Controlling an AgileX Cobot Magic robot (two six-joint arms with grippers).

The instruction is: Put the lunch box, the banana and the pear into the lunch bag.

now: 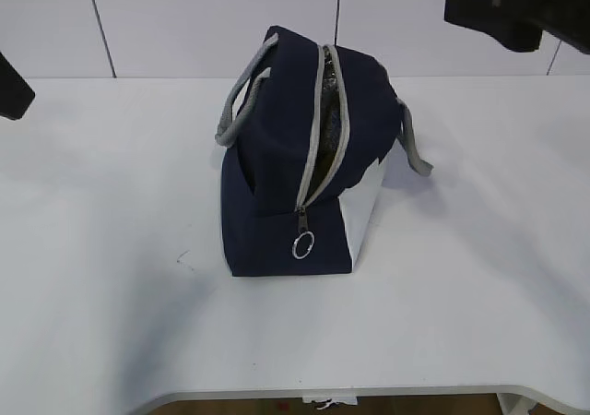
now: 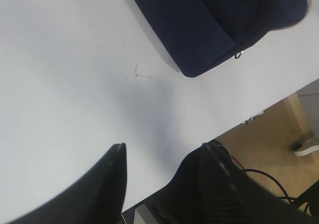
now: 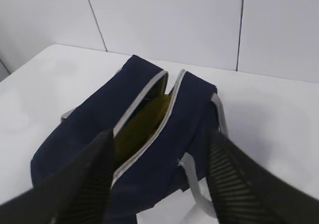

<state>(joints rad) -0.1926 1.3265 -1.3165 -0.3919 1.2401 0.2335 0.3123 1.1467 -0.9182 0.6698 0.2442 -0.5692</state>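
Exterior view: a navy bag (image 1: 277, 184) stands upright in the middle of a white desk (image 1: 101, 249), its grey zipper open along the top and its ring pull (image 1: 303, 245) hanging at the near end. The mouth faces up, probably so that things can be dropped in from above. No lunch box, banana or pear lies on the desk. Only a dark corner of each arm shows at the upper edges, well apart from the bag.

Left wrist view: the left tool (image 2: 164, 176) hangs above bare desk near its front edge, its two dark fingers (image 2: 112, 184) spread wide with nothing between them. The bag's near end sits at the top of the picture, well away from it.

Right wrist view: the right tool (image 3: 159, 179) hovers off to the right of the bag, fingers wide apart and empty, framing the open zipper slot. Through the slot something yellow (image 3: 144, 122) shows inside; whether it is the banana or the pear cannot be told. The box is not visible. By this showing the packing looks largely done, with the right tool pointed toward the opening from the side.
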